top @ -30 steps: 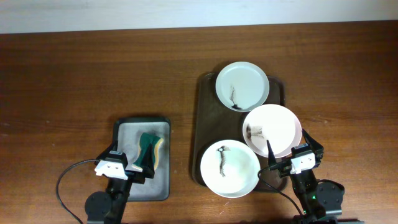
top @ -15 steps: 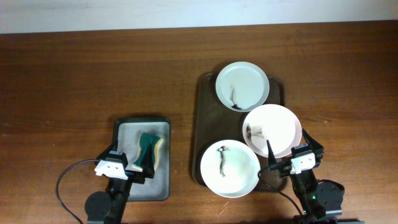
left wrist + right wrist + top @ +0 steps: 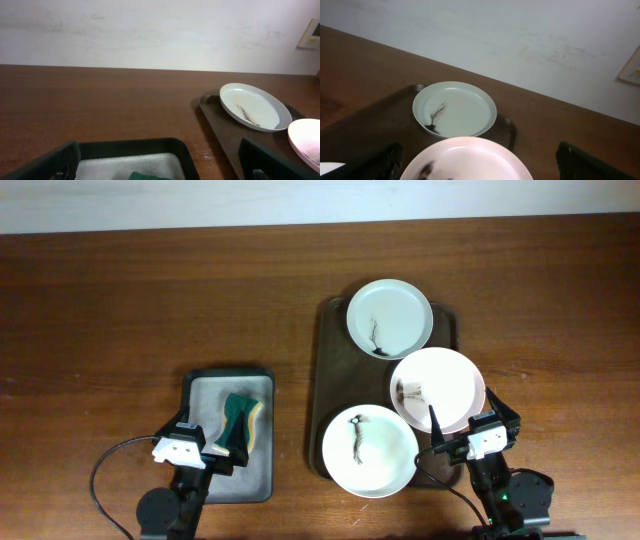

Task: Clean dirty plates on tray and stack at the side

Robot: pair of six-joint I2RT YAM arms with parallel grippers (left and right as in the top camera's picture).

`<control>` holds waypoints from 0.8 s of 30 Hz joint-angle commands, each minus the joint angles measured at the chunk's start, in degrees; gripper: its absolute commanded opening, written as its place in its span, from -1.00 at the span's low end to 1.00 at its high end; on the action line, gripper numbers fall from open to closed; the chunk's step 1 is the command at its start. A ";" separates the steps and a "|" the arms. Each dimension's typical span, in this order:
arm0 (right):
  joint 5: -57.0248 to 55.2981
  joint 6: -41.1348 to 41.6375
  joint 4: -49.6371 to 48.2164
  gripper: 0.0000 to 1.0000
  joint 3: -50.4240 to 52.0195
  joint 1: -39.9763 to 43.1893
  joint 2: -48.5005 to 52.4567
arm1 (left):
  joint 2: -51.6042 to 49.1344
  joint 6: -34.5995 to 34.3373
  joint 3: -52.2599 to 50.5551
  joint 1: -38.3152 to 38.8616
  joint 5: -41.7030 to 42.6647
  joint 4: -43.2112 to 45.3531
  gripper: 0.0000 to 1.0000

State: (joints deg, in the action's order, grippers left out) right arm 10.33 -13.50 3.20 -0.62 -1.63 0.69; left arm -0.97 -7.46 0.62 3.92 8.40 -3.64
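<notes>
- Overhead: 3 plates sit on the brown tray (image 3: 335,375), on the right half of the surface (image 3: 150,290): far plate (image 3: 390,318), mid plate (image 3: 437,388), near plate (image 3: 369,451). Each has a dark smear, so prob. none wiped yet, and nothing is stacked at the side.
- Overhead: mid plate hangs over the tray's right rim and touches, or nearly touches, the other two.
- Overhead: green/yellow sponge (image 3: 241,423) lies in the grey tray (image 3: 203,402), just ahead of the left claw (image 3: 200,438). It looks parked there as the wiping tool.
- Overhead: the right claw (image 3: 466,420) is at the tray's near right corner, beside the mid plate, prob. set to steady or lift one.
- Left wrist: fingers spread wide, nothing held. Grey tray is between them, a green bit of sponge at the bottom edge; far plate is off to the right.
- Right wrist: fingers wide apart, empty. Mid plate's edge is just below, far plate w/ smear beyond.
</notes>
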 commanded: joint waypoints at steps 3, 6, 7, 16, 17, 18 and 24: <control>-0.50 0.24 0.42 0.97 0.31 0.20 -0.22 | -0.24 0.70 -0.04 -0.35 1.46 -0.09 0.99; -0.50 0.24 0.42 0.98 0.31 0.20 -0.22 | -0.24 0.70 -0.04 -0.35 1.46 -0.09 0.99; -0.50 0.24 0.42 0.97 0.31 0.20 -0.22 | -0.24 0.70 -0.04 -0.35 1.44 -0.09 0.99; -0.50 0.24 0.42 0.97 0.31 0.20 -0.22 | -0.24 0.68 -0.04 -0.35 3.06 0.81 0.99; -0.50 0.24 0.39 0.97 0.31 0.20 -0.22 | -0.24 0.68 -0.04 -0.35 4.63 0.20 0.99; -0.48 0.26 0.39 0.97 0.31 0.20 -0.22 | -0.24 0.66 -0.04 -0.35 5.38 0.22 0.99; 11.50 2.36 -4.04 0.97 0.31 0.20 -0.22 | -0.24 0.68 0.09 -0.35 13.62 5.60 0.99</control>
State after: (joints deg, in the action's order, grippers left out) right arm 12.53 -13.34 1.74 -0.60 -1.63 0.69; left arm -0.99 -7.49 0.62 3.92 17.21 -2.35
